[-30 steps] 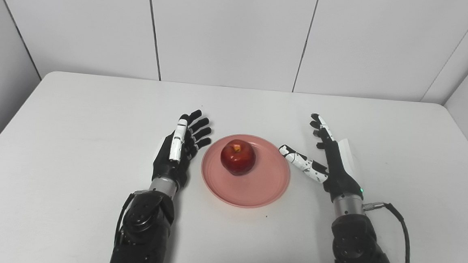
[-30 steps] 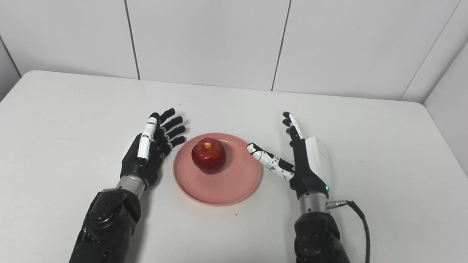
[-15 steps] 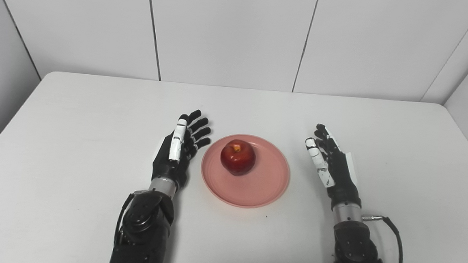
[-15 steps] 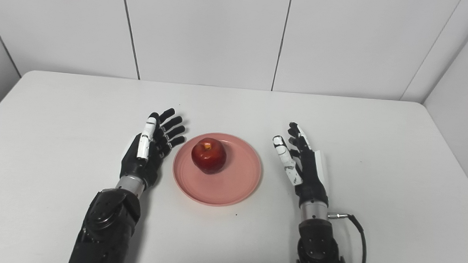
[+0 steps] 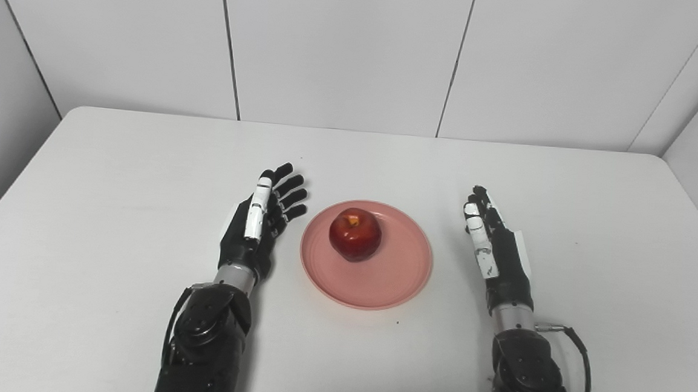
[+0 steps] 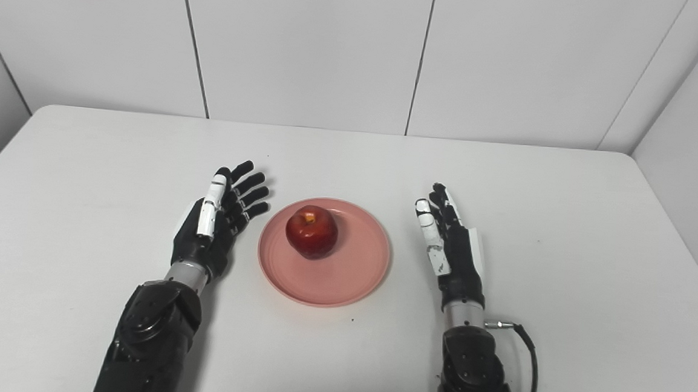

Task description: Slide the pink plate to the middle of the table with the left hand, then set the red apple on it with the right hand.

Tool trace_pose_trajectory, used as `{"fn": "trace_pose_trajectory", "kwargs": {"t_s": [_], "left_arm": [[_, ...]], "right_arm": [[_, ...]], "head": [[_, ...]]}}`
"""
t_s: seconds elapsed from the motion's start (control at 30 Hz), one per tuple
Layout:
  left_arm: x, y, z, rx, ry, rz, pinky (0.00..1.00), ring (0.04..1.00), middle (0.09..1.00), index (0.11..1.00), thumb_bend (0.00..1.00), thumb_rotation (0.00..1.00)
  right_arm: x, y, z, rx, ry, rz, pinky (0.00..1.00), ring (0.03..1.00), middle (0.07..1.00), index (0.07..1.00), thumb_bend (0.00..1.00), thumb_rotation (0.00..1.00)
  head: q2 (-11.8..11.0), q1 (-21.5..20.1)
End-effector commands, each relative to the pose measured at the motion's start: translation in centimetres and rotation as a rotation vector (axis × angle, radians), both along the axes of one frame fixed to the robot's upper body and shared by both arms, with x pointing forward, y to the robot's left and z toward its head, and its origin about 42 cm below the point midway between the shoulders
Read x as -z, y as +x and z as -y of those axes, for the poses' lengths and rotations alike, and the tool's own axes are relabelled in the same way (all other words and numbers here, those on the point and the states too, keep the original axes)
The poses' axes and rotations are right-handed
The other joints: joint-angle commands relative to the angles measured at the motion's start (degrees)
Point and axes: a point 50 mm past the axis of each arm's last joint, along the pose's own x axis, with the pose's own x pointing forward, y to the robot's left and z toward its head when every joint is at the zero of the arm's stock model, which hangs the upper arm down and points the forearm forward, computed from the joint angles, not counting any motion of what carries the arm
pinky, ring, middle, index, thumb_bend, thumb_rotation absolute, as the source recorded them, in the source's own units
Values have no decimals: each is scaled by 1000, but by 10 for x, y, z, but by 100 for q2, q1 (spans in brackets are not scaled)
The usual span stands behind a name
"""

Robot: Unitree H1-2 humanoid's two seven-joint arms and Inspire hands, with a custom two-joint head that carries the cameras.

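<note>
A red apple (image 5: 355, 234) sits upright on the pink plate (image 5: 392, 277), a little behind the plate's centre, in the middle of the white table (image 5: 114, 163). My left hand (image 5: 257, 225) stands on its edge just left of the plate, open, a small gap away from the rim. To the right of the plate my right hand (image 5: 497, 247) also stands on its edge, open and holding nothing, with a clear gap to the rim.
White wall panels rise behind the table's far edge (image 5: 353, 128). A black cable (image 5: 578, 355) loops off the right wrist near the front.
My right hand has drawn back from the plate toward the front and folded its thumb in alongside the fingers. My left hand has shifted slightly left. Apple and plate have stayed put.
</note>
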Motion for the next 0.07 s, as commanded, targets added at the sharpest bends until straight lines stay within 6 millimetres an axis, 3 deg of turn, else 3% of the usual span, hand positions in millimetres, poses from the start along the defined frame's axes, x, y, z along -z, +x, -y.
{"fn": "trace_pose_trajectory", "kwargs": {"t_s": [0.0,0.03], "left_arm": [[-9,1,0,11,-1,43,824,846,861,850,410,1000],[-9,1,0,10,1,43,823,847,862,851,415,1000]], "right_arm": [[-22,10,-2,-18,29,73,929,917,938,940,563,1000],[-23,10,-2,-20,33,74,928,916,939,940,525,1000]], "head": [[-1,29],[-1,29]]}}
